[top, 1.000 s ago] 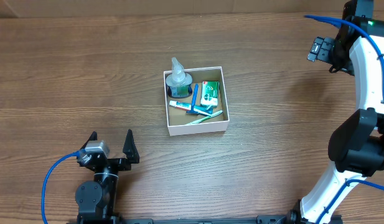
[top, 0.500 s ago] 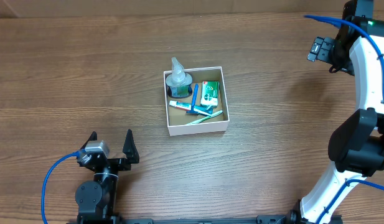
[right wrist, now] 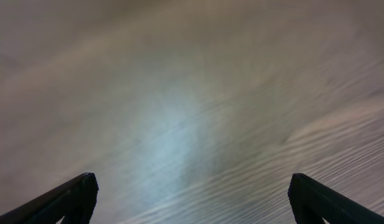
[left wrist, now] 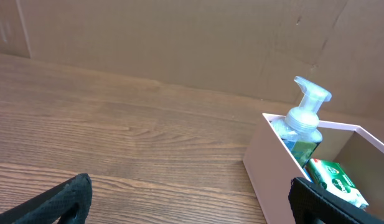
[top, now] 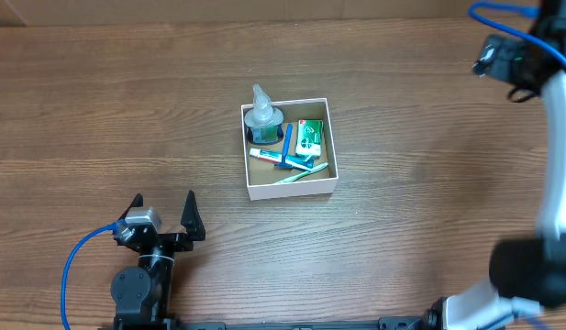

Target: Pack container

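The container (top: 292,191), a square white box with a brown inside, sits mid-table. It holds a clear pump bottle (top: 261,117), a green-and-white carton (top: 308,136), a toothpaste tube (top: 268,155) and toothbrushes. My left gripper (top: 163,200) rests open near the front edge, well short of the box and to its left. In the left wrist view the container wall (left wrist: 272,168) and pump bottle (left wrist: 307,115) stand ahead on the right of my open left gripper (left wrist: 192,199). My right gripper (top: 499,60) is far off at the back right; the right wrist view shows the right gripper (right wrist: 192,199) open over blurred wood.
A brown cardboard wall (left wrist: 179,37) runs along the table's far edge. The blue cable (top: 81,257) loops beside the left arm's base. The right arm's white links (top: 558,137) rise along the right side.
The right arm has swung its wrist farther right and toward the back edge; its view is motion-blurred. The left arm and the box's contents have not moved.
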